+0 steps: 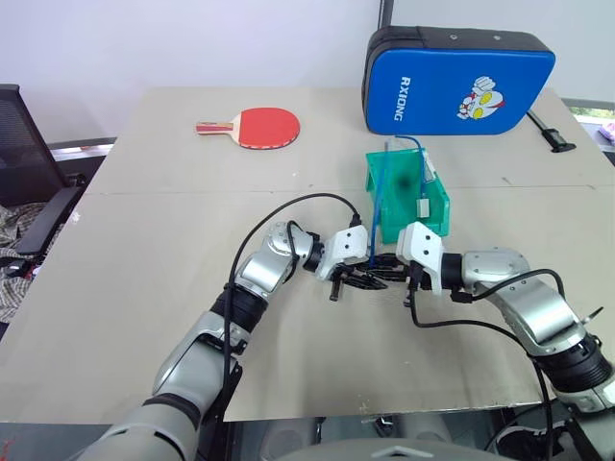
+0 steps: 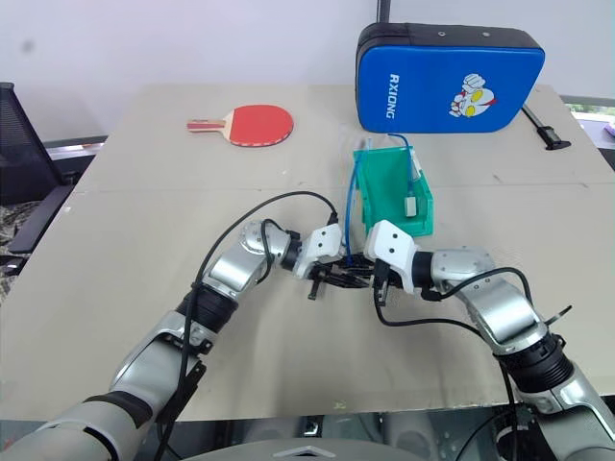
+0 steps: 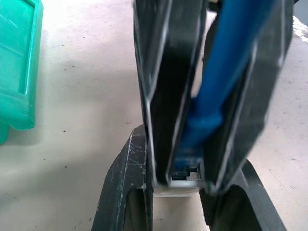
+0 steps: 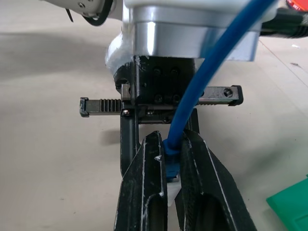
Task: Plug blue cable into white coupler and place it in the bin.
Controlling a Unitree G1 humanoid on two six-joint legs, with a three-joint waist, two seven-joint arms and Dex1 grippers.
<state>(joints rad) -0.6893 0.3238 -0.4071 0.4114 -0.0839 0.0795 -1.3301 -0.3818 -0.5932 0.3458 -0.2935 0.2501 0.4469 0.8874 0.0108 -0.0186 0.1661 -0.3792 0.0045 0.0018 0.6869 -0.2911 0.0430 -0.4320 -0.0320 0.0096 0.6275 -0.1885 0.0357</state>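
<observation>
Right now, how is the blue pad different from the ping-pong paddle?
The blue pad is big, thick and rectangular, with white lettering and a cartoon figure; the ping-pong paddle is small, thin and round with a red face. The paddle has a wooden handle; the pad has none in view. The paddle lies flat. Both rest on the far part of the table.

Beige table (image 1: 144,288), white wall (image 1: 192,38)

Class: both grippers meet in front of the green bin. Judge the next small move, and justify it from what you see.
Probably open the left gripper: the right gripper is shut on the thin blue cable at its plug, which sits at the small white plastic coupler in the left gripper. The green plastic bin comes afterwards.
</observation>
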